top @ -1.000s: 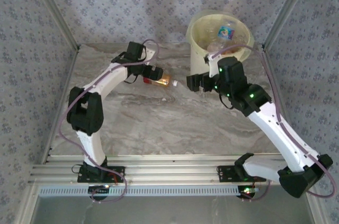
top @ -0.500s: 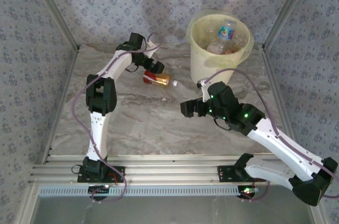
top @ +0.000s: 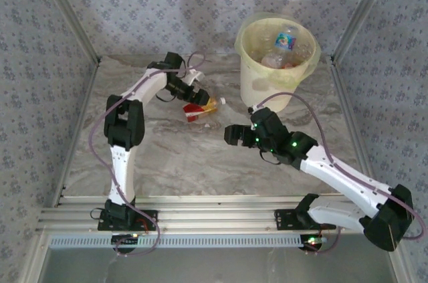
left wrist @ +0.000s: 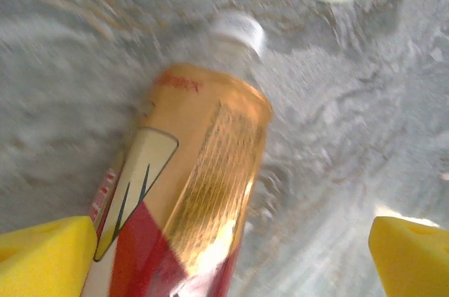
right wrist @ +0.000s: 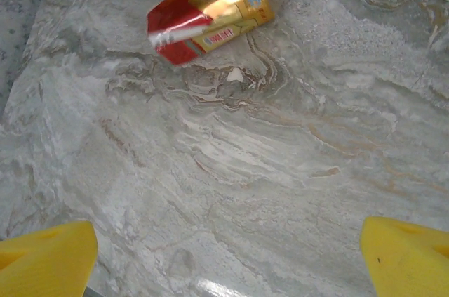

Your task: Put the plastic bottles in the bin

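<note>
Orange bottle [left wrist: 200,170] lying ungripped inside the wide-open left gripper [left wrist: 228,258], right gripper [right wrist: 224,258] spread and empty just short of it, several bottles [top: 284,45] already in the bin [top: 261,85] beyond, one left.

The left arm [top: 120,162] and right arm [top: 334,170] are showing white shells with black joints. Purple cables [top: 284,94] are trailing along them, and yellow foam pads [right wrist: 49,255] are tipping the right gripper [right wrist: 224,258].
</note>
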Robot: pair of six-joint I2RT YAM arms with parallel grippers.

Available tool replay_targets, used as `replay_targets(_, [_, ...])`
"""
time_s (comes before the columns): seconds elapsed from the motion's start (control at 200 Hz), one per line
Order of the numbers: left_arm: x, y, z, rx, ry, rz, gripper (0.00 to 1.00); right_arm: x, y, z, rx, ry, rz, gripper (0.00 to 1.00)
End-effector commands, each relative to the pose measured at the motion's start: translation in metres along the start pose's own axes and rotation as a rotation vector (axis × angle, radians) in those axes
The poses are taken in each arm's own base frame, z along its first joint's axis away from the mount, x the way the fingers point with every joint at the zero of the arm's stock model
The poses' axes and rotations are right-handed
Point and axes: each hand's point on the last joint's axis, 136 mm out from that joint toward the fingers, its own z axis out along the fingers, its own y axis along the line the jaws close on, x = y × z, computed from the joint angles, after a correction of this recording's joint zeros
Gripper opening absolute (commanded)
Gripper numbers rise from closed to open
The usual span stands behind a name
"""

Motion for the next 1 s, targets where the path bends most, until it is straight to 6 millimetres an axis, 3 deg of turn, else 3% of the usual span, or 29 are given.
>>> replay_targets(0.0, [0.007, -0.037, -0.012, 0.005, -0.037, -0.044, 1.00, -0.010, -0.004, 0.009, 0.026, -0.041, 0.116, 0.98])
replay_targets(0.14, [0.035, -0.071, -0.006, 0.042, -0.076, -0.046, 1.00, -0.016, -0.001, 0.020, 0.005, -0.031, 0.130, 0.97])
replay_targets(0.215, [0.050, -0.080, -0.005, 0.026, -0.095, -0.063, 1.00, -0.022, 0.001, 0.027, -0.005, -0.022, 0.128, 0.96])
replay_targets(0.43, [0.084, -0.078, -0.048, -0.143, -0.228, -0.140, 1.00, -0.034, 0.013, 0.041, -0.032, 0.022, 0.005, 0.92])
replay_targets(0.54, [0.106, -0.099, -0.069, -0.157, -0.270, -0.079, 1.00, -0.038, 0.016, 0.054, -0.025, 0.063, -0.045, 0.91])
replay_targets(0.7, [0.134, -0.137, -0.091, -0.208, -0.300, 0.052, 1.00, -0.040, 0.011, 0.082, 0.077, 0.091, -0.039, 0.93])
replay_targets(0.72, [0.136, -0.142, -0.093, -0.208, -0.304, 0.062, 1.00, -0.051, 0.018, 0.082, 0.075, 0.070, -0.041, 0.94])
replay_targets(0.8, [0.143, -0.155, -0.103, -0.208, -0.327, 0.077, 1.00, -0.054, 0.015, 0.100, 0.138, 0.076, -0.028, 0.96])
replay_targets(0.994, [0.168, -0.154, -0.116, -0.271, -0.389, 0.114, 1.00, -0.048, 0.010, 0.153, 0.224, 0.137, -0.027, 0.97])
